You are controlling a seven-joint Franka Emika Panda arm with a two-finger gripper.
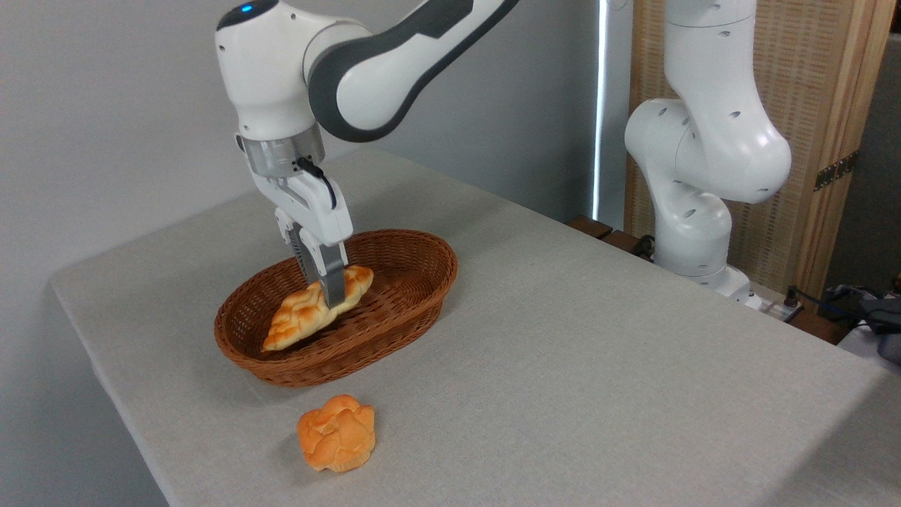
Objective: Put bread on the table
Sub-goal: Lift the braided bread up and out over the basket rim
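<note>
The hand (331, 292) grips the braided bread (317, 310) near its upper right end, inside the wicker basket (415, 282), left of centre frame. The loaf appears light and rigid; a mid-body hold would likely balance better. The desk (598, 352) awaits.

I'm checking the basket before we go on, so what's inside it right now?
Only the braided bread lies inside the wicker basket, with the gripper closed around its upper half. The basket floor beneath the bread is hidden.
</note>
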